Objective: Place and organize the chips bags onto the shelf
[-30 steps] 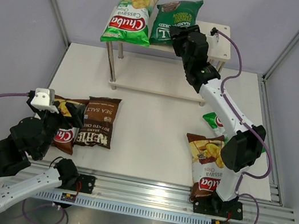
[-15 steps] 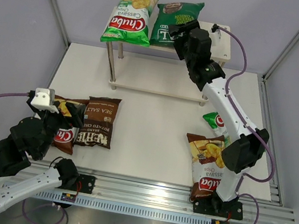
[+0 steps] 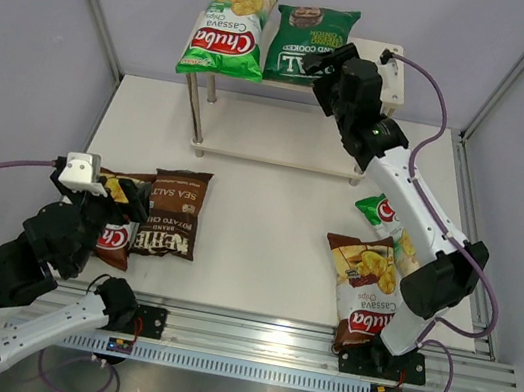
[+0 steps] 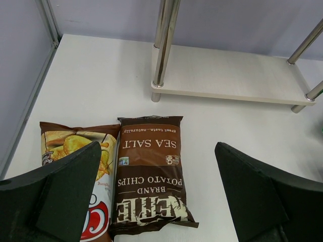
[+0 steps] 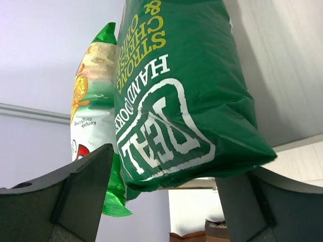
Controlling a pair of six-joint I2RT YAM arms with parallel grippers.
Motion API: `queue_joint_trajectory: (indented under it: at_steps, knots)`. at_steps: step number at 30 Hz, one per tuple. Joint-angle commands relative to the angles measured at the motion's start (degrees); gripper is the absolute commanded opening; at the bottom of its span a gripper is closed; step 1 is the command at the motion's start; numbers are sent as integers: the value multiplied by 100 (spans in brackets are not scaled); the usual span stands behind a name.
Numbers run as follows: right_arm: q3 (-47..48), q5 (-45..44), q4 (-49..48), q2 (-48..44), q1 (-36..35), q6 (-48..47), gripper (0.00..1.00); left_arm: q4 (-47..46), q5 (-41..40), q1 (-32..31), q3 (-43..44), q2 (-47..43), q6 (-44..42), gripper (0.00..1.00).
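Observation:
On the shelf's [image 3: 271, 142] top board lie a light-green Chuba bag [image 3: 225, 32] and a dark-green REAL bag [image 3: 310, 40], side by side. My right gripper [image 3: 331, 71] stands open just at the REAL bag's [image 5: 176, 96] near end, its fingers [image 5: 75, 196] wide on either side, gripping nothing. On the table at the left lie a brown Chuba bag [image 3: 115, 223] and a dark-brown Kettle bag [image 3: 174, 213]. My left gripper [image 3: 107, 201] hovers open above them, with the Kettle bag [image 4: 151, 171] below its fingers. At the right lie another brown Chuba bag [image 3: 365, 293] and a light-green bag [image 3: 377, 212], partly hidden by my right arm.
The shelf's lower board [image 4: 227, 80] holds nothing, and a shiny leg [image 4: 164, 45] stands at its left corner. The right end of the top board [image 3: 390, 76] is bare. Grey walls close the table on three sides.
My right gripper has opened wide, letting go of the REAL bag, and drawn back to the right. The bag stays on the top board. My left arm has hardly moved.

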State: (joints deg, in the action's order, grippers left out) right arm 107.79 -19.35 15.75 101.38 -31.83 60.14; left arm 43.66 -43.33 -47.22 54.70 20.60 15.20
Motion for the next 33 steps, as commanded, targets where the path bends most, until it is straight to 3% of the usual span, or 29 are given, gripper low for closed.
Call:
queue_joint_trajectory:
  at_steps: [1, 3, 10, 21, 24, 31, 33]
  knots:
    - [-292, -60, -62, -444, 133, -187, 82, -226, 70, 29, -20, 111, -52, 99]
    - [-442, 28, -168, -523, 195, -178, 78, -226, 97, 46, -20, 146, -52, 99]
    - [-505, 195, -406, -444, 230, -125, 47, -244, 193, 134, -29, 172, -61, 99]
    - [-118, 573, -502, 13, 222, 77, 37, -288, 308, 196, -56, 216, -79, 99]
    - [67, 591, -336, 74, 230, -72, 39, -297, 325, 213, -64, 225, -79, 99]
    - [-354, 292, -186, -505, 388, -178, 74, -297, 334, 213, -47, 234, -70, 99]
    - [-495, 231, -125, -725, 450, -283, 76, -288, 369, 222, -29, 278, -61, 99]
